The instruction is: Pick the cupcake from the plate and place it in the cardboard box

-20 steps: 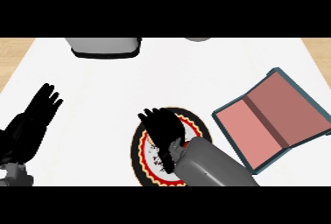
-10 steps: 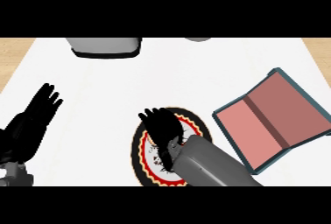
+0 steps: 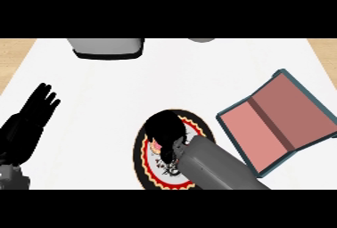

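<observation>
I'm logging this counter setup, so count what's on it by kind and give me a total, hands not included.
Plates: 1, the plate under the right hand
Cupcakes: 1, the cupcake, mostly hidden by that hand
Boxes: 1, the open box
Grey objects at the far edge: 2, a dark-rimmed one and a cut-off one
Total: 5

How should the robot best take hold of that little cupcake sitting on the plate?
Probably from straight above, fingers closing on its sides. The cupcake sits low on the flat plate, so nothing blocks a downward approach. The right hand hangs over it, hiding all but a pink edge, so its exact shape cannot be told.
</observation>
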You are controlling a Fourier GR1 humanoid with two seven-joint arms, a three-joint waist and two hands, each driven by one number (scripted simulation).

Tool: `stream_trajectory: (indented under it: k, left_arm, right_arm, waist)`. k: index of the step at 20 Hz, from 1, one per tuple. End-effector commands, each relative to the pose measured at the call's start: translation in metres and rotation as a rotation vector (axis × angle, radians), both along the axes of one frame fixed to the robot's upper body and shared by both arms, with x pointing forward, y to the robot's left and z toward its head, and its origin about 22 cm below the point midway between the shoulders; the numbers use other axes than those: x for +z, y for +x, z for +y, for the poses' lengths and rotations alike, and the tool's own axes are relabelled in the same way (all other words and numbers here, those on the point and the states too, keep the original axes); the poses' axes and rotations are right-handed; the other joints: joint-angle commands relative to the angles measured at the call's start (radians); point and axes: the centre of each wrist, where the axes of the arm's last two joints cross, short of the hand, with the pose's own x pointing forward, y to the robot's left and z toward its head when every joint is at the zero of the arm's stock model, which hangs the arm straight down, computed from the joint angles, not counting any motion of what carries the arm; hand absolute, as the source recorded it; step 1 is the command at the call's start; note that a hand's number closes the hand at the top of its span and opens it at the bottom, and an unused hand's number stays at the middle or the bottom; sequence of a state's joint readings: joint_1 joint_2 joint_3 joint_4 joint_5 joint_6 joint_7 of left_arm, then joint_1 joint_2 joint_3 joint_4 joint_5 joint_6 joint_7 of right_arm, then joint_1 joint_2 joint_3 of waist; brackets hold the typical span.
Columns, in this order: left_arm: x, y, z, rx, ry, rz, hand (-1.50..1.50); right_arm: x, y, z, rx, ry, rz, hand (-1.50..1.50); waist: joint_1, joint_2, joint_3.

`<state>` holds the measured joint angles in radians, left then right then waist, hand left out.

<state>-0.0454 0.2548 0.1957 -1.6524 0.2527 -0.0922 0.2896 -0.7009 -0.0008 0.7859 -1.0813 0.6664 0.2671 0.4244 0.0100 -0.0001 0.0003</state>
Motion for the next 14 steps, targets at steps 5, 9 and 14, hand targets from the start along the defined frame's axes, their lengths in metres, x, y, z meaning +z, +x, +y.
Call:
stream_trajectory:
  k: [5, 9, 14]
  left_arm:
    - [-0.001, 0.003, 0.003, 0.000, 0.001, -0.001, 0.00]
    - [0.002, -0.006, 0.006, 0.019, 0.000, -0.004, 0.00]
    - [0.004, -0.006, -0.001, -0.005, -0.003, 0.009, 0.00]
  right_arm:
    - [-0.003, 0.000, -0.001, -0.178, 0.002, -0.019, 1.50]
    - [-0.026, 0.001, -0.023, -0.539, -0.045, 0.018, 1.50]
    - [-0.012, -0.035, -0.001, -0.616, -0.054, -0.089, 1.50]
  waist:
    - [-0.002, 0.000, 0.000]
    - [-0.018, -0.007, 0.000]
    - [-0.006, -0.004, 0.000]
